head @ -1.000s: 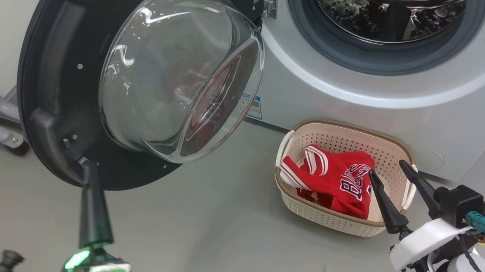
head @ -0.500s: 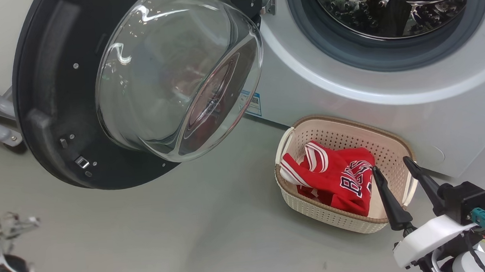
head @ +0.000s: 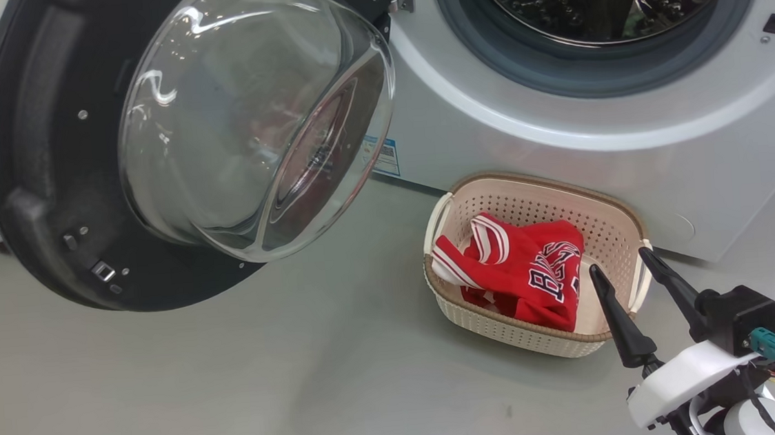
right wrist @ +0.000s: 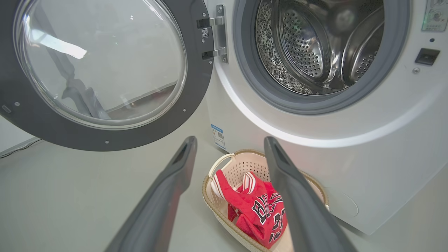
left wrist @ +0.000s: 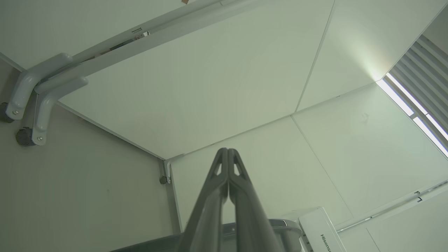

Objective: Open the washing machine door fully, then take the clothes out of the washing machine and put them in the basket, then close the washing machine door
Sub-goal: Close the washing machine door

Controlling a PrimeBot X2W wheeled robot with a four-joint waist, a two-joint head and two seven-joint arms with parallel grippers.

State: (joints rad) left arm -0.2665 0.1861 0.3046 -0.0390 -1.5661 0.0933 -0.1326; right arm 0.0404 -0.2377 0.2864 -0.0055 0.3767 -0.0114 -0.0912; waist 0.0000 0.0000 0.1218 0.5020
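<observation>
Rim of big round glossy black washing machine door (head: 188, 143), swung wide left of white washing machine (head: 563, 162), looks best to push: rigid, heavy, glass slippery; red clothes (head: 516, 269) lie in cream perforated basket (head: 506, 319); left tool (left wrist: 228, 150) pinched together, right tool (head: 618, 260) spread, empty, near it.

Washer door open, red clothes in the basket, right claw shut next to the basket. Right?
No: the right claw is open, not shut; the right wrist view shows its fingers spread apart. The rest holds: the washing machine door is open and the clothes lie in the basket.
</observation>
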